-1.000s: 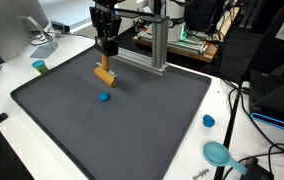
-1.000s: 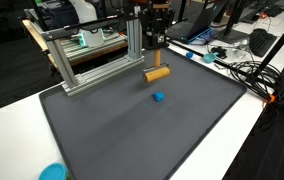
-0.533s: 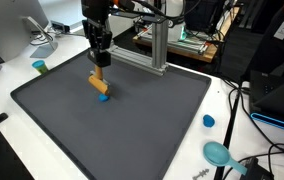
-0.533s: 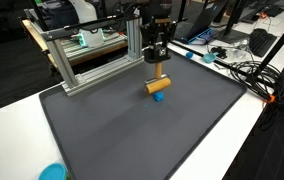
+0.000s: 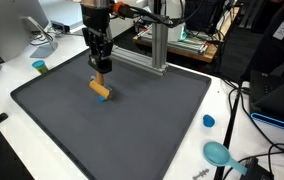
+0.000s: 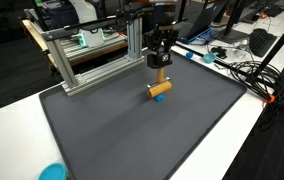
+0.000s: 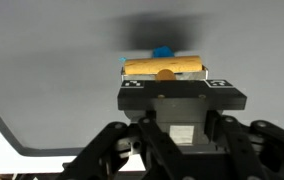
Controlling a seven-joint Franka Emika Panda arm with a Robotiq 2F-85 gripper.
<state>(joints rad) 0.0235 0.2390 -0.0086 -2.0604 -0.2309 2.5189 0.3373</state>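
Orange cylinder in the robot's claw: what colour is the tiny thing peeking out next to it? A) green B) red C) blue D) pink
C, the wrist view shows a small blue piece just behind the orange block held in the gripper.

The cylinder (image 5: 100, 88) is coloured a plain orange-tan, and the small block (image 7: 161, 52) bright blue. The gripper (image 5: 101, 72) is finished in black. The mat (image 5: 142, 125) is seen as unpatterned dark grey, the table (image 5: 0, 88) white, the bowl (image 5: 216, 153) teal.

Arm reaches straight down — gripper (image 5: 100, 72) vertical, jaws clamped.
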